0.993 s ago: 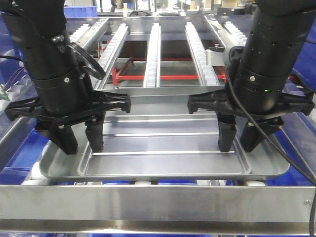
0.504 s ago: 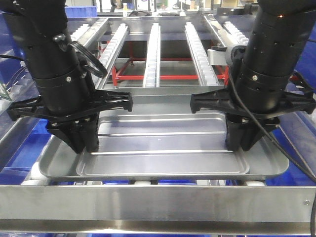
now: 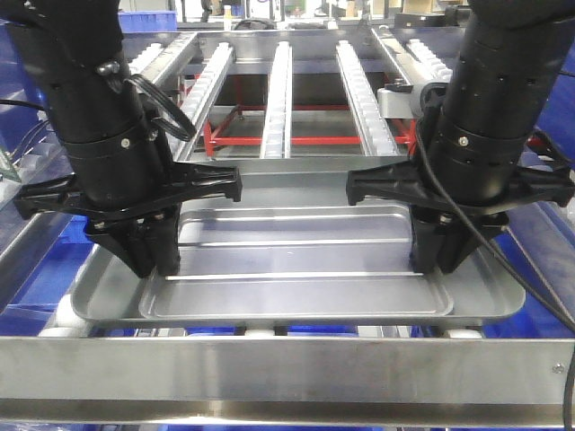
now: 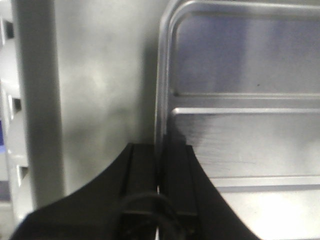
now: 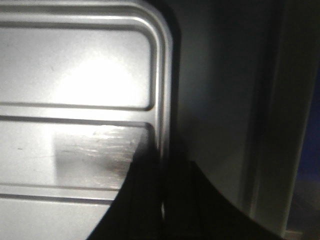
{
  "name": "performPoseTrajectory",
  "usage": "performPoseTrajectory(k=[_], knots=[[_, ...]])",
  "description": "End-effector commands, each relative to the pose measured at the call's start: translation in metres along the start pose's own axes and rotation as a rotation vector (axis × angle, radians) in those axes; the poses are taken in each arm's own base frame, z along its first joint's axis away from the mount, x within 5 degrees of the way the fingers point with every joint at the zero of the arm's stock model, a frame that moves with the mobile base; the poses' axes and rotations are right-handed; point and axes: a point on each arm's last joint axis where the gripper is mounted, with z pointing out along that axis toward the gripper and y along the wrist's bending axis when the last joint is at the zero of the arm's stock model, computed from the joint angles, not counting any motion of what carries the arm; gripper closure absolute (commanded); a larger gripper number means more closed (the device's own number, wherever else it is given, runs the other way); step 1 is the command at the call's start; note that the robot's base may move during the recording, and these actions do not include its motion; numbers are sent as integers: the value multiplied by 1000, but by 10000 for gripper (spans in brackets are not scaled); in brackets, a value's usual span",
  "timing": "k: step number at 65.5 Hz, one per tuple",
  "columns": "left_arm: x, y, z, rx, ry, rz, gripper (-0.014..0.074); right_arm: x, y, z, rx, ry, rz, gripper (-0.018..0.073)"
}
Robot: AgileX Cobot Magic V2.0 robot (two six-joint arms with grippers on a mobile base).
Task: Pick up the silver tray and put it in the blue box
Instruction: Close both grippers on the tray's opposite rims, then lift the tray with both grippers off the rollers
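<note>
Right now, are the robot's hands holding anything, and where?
The silver tray. The left gripper pinches the raised step on its left side, the right gripper on its right.

Silver tray [image 3: 296,294]: bare metal, shiny, bright glare on flat middle; close up, fine brush lines, a bit scratchy

Left pincer [image 3: 154,260], right pincer [image 3: 440,259]: black, matt, looks like hard plastic

Left arm [image 3: 90,108], right arm [image 3: 499,108]: black, smooth, soft shine

Cable [image 3: 163,112]: black, smooth, rubbery look

Front bar [image 3: 269,364]: grey metal, brushed, dull shine

Roller rails [image 3: 278,90]: pale metal, small white plastic wheels

Frame [image 3: 269,140] under rails: red paint, a little glossy

Blue boxes [image 3: 40,269]: smooth plastic
</note>
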Motion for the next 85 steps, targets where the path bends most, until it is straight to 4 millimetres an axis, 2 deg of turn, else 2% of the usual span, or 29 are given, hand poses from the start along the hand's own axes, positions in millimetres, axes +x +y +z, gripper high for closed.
performPoseTrajectory(k=[1,14,25,38,58,67,85], knots=[[-10,-5,-34,9,-48,14,692,-15,8,-32,-39,-80,2,508],[-9,-1,-94,48,-127,-25,692,-7,18,-86,-83,-144,44,501],[8,-4,-121,63,-154,-2,692,15,21,-109,-83,-164,53,501],[42,-7,-131,70,-139,-3,692,44,23,-131,-60,-192,54,501],[91,-10,-146,88,-121,-13,692,88,25,-141,-95,-166,53,501],[98,-14,-150,90,-146,3,692,94,26,-142,-80,-171,55,501],[98,-14,-150,89,-148,4,692,95,29,-143,-100,-176,48,501]])
